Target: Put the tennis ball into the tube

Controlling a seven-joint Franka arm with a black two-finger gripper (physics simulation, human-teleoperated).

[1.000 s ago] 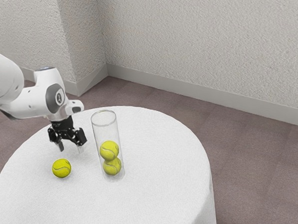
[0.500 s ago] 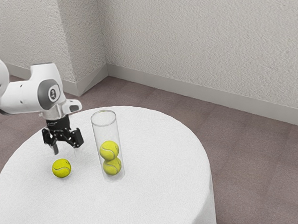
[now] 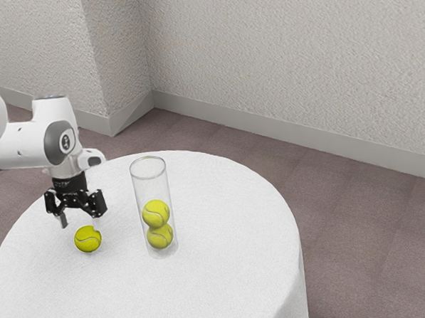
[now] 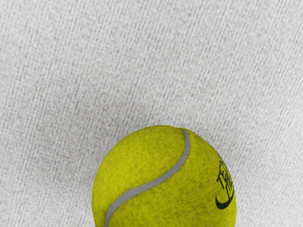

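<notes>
In the exterior view my gripper (image 3: 79, 225) hangs low over the table, its two fingers apart with nothing held between them. The loose tennis ball (image 3: 88, 239) lies on the cloth just below the fingertips. From the wrist view the same yellow ball (image 4: 161, 184) looks large and close under my hand, with a grey seam and dark lettering. A clear tube (image 3: 147, 180) stands upright to the exterior view's right of the gripper, open at its top. Inside it two balls are stacked, an upper ball (image 3: 155, 214) and a lower ball (image 3: 160, 236).
The round table with a white cloth (image 3: 228, 274) carries these things. The tube's rim rises to about the height of the hand, close beside it. A textured wall (image 3: 295, 71) and brown floor (image 3: 365, 231) lie beyond the table.
My hand has moved toward the exterior view's left and come lower, so the fingers are now nearer the loose ball. The balls and the tube have stayed where they were.
</notes>
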